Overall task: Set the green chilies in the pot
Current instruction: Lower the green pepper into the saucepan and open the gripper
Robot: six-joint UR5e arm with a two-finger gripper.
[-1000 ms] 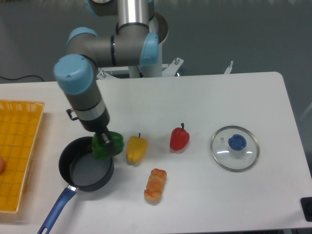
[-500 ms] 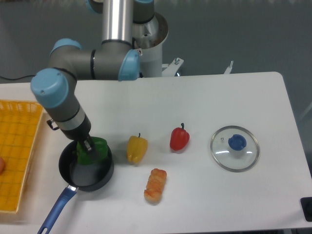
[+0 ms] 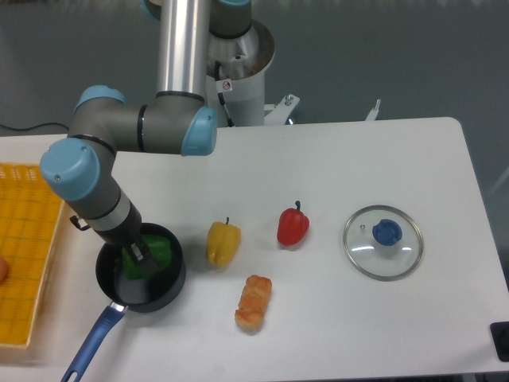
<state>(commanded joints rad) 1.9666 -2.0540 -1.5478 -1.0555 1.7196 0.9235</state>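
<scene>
White table [image 3: 358, 159]: gripper [image 3: 137, 253] fingers clamped on the green chilies [image 3: 151, 253], positioned inside the pot [image 3: 167, 288].

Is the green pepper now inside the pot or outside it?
Inside. The green pepper sits within the rim of the pot, over its dark interior, with the gripper on it. Whether it touches the bottom cannot be told.

The arm and its claw [image 3: 137, 253] fill the space over the pot [image 3: 141, 280], with the green pepper [image 3: 153, 253] inside. To the pot's right stand a yellow pepper [image 3: 223, 243], a bread roll [image 3: 254, 302] and a red pepper [image 3: 293, 226], with bare tabletop [image 3: 334, 159] beyond them toward the glass lid [image 3: 382, 242]. A yellow basket [image 3: 28, 247] lies close on the pot's left.
</scene>
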